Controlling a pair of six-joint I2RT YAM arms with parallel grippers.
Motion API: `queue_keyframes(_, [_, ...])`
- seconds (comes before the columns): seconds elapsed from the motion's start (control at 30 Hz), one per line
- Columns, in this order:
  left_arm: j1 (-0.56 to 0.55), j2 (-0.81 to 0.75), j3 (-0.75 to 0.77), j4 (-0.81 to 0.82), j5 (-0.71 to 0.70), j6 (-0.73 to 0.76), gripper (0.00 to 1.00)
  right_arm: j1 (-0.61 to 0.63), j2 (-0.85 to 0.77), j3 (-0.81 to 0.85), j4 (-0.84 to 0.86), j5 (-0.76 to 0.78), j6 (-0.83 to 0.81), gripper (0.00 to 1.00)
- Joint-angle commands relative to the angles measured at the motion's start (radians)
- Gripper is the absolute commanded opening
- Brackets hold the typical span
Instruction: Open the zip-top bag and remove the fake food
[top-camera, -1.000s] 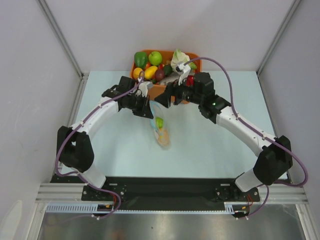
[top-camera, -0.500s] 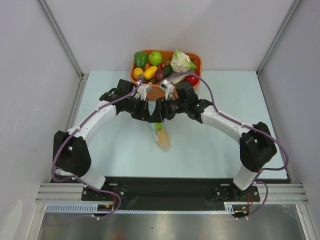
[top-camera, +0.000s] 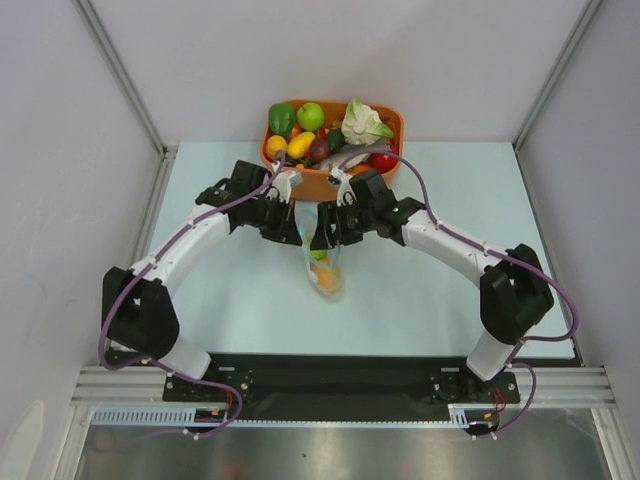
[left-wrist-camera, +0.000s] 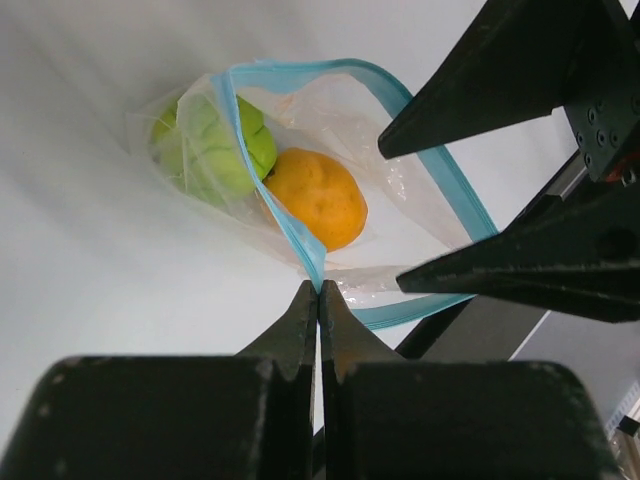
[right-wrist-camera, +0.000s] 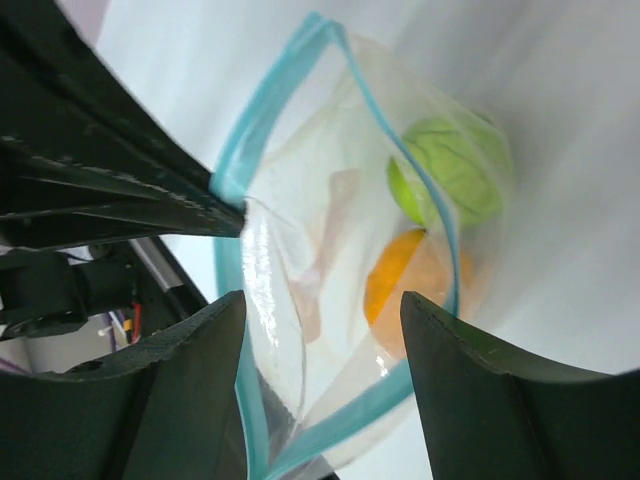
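Left gripper (left-wrist-camera: 318, 290): jaws were together, clamped on the light-blue zip strip (left-wrist-camera: 270, 170) at the near lip, apparently to anchor that side and keep the mouth hanging upward
Right gripper (right-wrist-camera: 322, 300): jaws stood apart, both tips over the bag's open mouth without pinching a lip; probably lined up to reach in for the food
Zip-top bag (top-camera: 325, 272): one, at the centre of the top view, hung between the two claws over the table (top-camera: 430, 290), below the orange tub (top-camera: 391, 117); its mouth already gaped in both wrist views
Fake food: inside the bag, sunk to the bottom, none out yet
Green fruit (left-wrist-camera: 215, 145): one, upper left in the left wrist view
Orange fruit (left-wrist-camera: 315, 195): one, touching the green one
Fish (right-wrist-camera: 322, 240): one pale slim shape against the plastic, too faint to be sure
Claws: two
Tub contents: many toy pieces, too crowded to count, with one cauliflower (top-camera: 362, 122)
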Motion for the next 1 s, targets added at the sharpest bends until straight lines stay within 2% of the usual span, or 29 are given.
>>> queue_keyframes(0.0, [-0.008,-0.053,-0.012,-0.011,-0.002,0.027,0.01,0.008,0.012,0.060,-0.082,0.105,-0.028,0.69])
queue_keyframes(0.23, [-0.008,-0.056,-0.033,0.001,0.013,0.028,0.00,0.111,0.079,0.241,-0.263,0.290,-0.174,0.67])
queue_keyframes(0.33, [-0.008,-0.053,-0.032,0.000,0.013,0.028,0.00,0.141,0.105,0.274,-0.279,0.275,-0.194,0.64])
queue_keyframes(0.57, [-0.008,-0.064,-0.033,0.003,0.012,0.030,0.00,0.155,0.135,0.274,-0.286,0.237,-0.200,0.56])
queue_keyframes(0.97, [-0.008,-0.081,-0.016,-0.017,0.015,0.027,0.00,0.172,0.171,0.245,-0.340,0.310,-0.186,0.50])
